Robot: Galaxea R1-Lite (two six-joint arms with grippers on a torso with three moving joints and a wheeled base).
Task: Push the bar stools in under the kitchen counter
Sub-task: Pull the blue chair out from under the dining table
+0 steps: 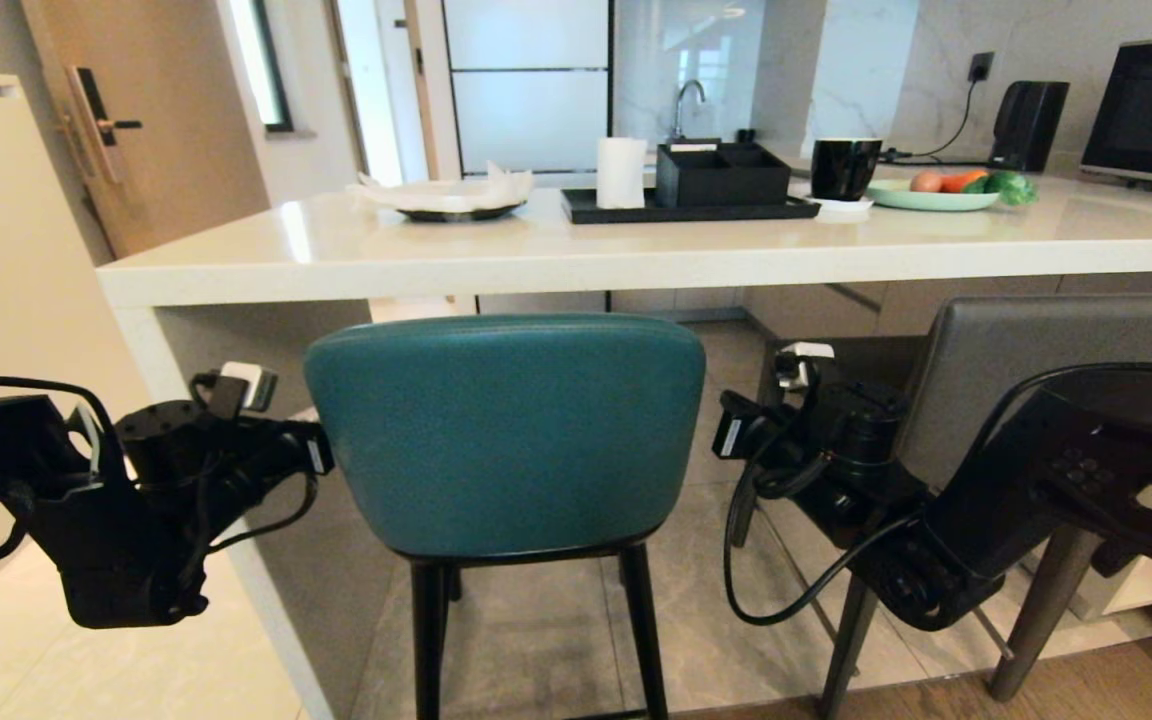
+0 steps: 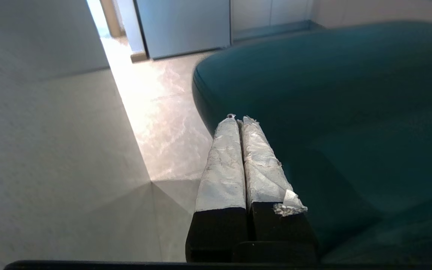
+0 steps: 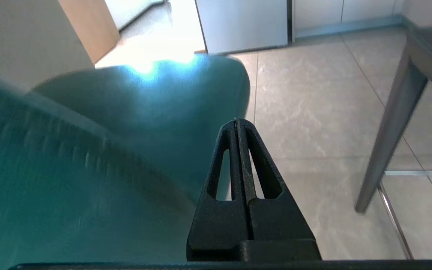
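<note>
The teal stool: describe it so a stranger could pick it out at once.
Find the long off-white kitchen counter and look below its front edge, near the slab end panel. The teal stool stands there between the left gripper and the right gripper. Its curved teal back and thin black legs distinguish it from the square-backed grey stool alongside.

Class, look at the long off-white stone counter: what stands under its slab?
Under the off-white counter: the teal padded stool's back just below its edge, the dark grey stool at right, and grey floor tiles. The teal back hides its own seat.
</note>
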